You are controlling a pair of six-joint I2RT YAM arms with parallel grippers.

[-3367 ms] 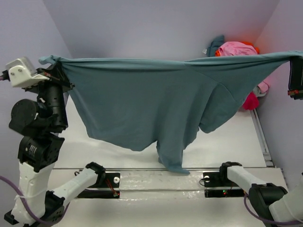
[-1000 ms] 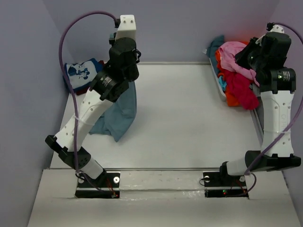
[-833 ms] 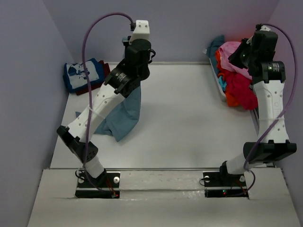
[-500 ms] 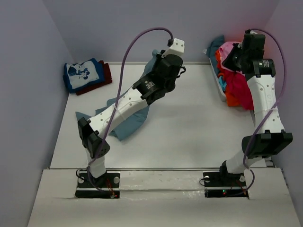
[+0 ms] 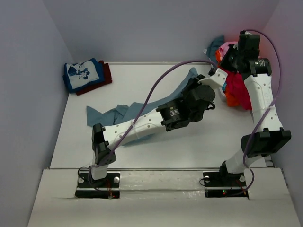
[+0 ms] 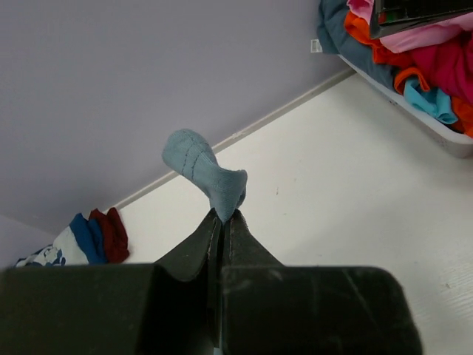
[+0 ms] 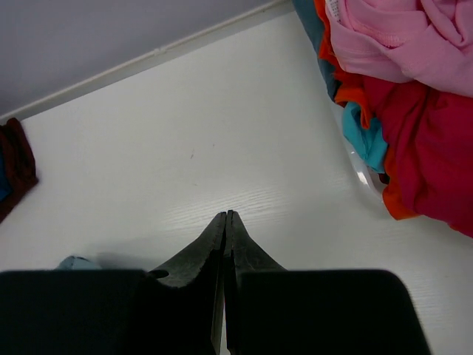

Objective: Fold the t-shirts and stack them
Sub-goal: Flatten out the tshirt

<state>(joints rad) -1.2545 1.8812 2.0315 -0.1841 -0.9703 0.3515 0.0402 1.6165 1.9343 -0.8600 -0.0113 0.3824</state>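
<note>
Slate-blue cloth t-shirt (image 5: 110,113): rumpled at the table's left-centre and drawn in a band toward the far right. Its middle is hidden beneath the left arm.

Left gripper (image 6: 222,216): fingers clamped on one corner of that shirt, with a tuft poking past the tips.

Right gripper (image 7: 225,214): fingers pressed together, nothing between them, above the table beside the bin.

White plastic bin (image 6: 432,126): far right, largely covered and cut off. It holds a heap of pink, red, orange and teal tees (image 5: 236,92).

Blue tee with white cartoon print (image 5: 81,74): folded, atop a dark red tee (image 5: 106,73) in the far-left corner.

White table (image 5: 189,142), lavender walls (image 5: 142,28).
</note>
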